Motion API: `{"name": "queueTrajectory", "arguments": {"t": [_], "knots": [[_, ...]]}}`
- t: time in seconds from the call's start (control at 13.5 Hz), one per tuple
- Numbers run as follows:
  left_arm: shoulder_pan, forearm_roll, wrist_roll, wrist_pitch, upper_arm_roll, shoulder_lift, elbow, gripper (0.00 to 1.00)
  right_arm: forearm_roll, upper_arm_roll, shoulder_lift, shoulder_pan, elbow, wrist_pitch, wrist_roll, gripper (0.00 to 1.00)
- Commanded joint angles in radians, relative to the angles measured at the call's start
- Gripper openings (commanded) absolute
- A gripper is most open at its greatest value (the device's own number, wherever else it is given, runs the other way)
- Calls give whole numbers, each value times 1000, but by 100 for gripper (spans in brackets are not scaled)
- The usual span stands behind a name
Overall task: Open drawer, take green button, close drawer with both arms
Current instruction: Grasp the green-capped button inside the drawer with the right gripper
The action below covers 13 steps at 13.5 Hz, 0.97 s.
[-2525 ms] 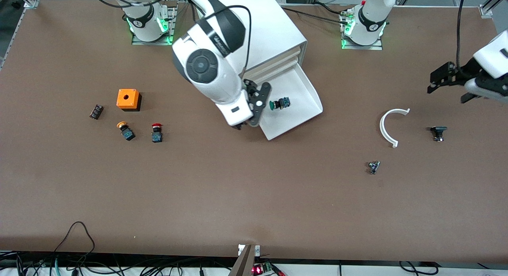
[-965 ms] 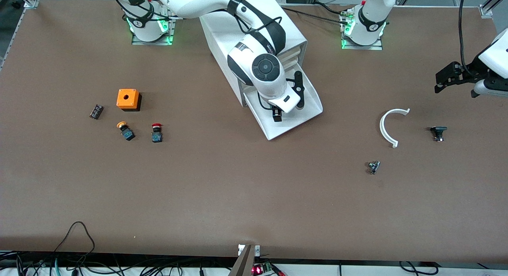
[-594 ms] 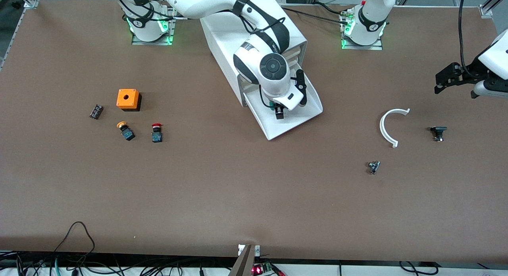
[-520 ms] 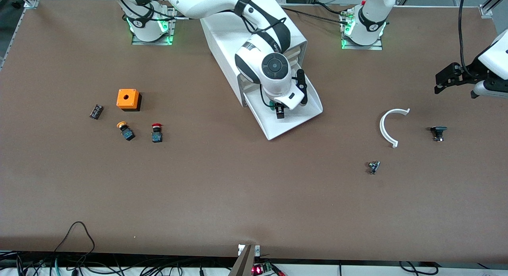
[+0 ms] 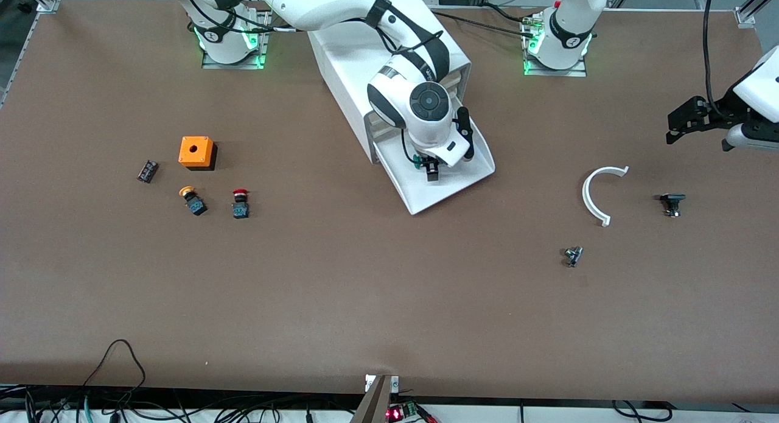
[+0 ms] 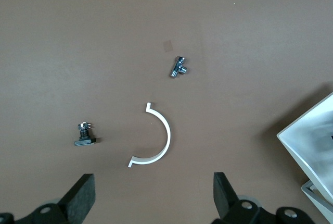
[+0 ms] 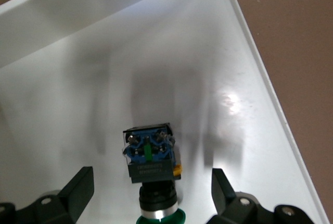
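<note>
The white cabinet (image 5: 347, 76) stands near the robots' bases, with its bottommost drawer (image 5: 453, 182) pulled out. The button (image 7: 149, 156) lies on its side in the drawer (image 7: 78, 94), green cap toward my right wrist camera. My right gripper (image 7: 151, 185) hangs open low over it, one finger on each side of the body, not touching. In the front view the right gripper (image 5: 431, 167) hides most of the button (image 5: 417, 161). At the left arm's end of the table my left gripper (image 5: 695, 137) waits open and empty in the air.
An orange box (image 5: 196, 152), a small black part (image 5: 147, 171), an orange-capped button (image 5: 193, 201) and a red-capped button (image 5: 240, 204) lie toward the right arm's end. A white arc piece (image 5: 599, 195), a black part (image 5: 672, 202) and a metal fitting (image 5: 572, 255) lie below the left gripper.
My right gripper swung from beside the drawer to over it and came down around the button. The left arm drew back slightly, then held still.
</note>
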Motion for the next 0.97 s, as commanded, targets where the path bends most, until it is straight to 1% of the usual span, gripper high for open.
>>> {"name": "queueTrajectory", "arguments": {"t": [0.0,0.15,0.22,0.37,0.52,0.59,0.67,0.74,0.89], "knots": [[-11,36,-6,-8,3,12,29,100,-4,-17,19,21,21,17,-13,99],[-11,36,-7,-8,3,12,29,100,-2,-28,22,27,23,16,-13,99],[-11,36,-7,-8,3,12,29,100,-4,-30,25,33,21,16,-13,96],[-11,36,-9,-8,3,12,29,100,-4,-45,28,47,21,16,-11,87],[-11,36,-11,-8,3,11,29,100,-2,-60,31,62,23,17,-8,81],[-11,36,-9,-8,3,12,29,100,-2,-66,31,67,23,17,-7,77],[-11,36,-11,-8,3,12,30,100,-2,-74,31,73,23,16,-7,70],[-11,36,-11,-8,3,12,30,100,-4,-77,31,76,23,16,-13,55],[-11,36,-11,-8,3,12,30,100,-2,-82,30,75,23,16,-17,49]]}}
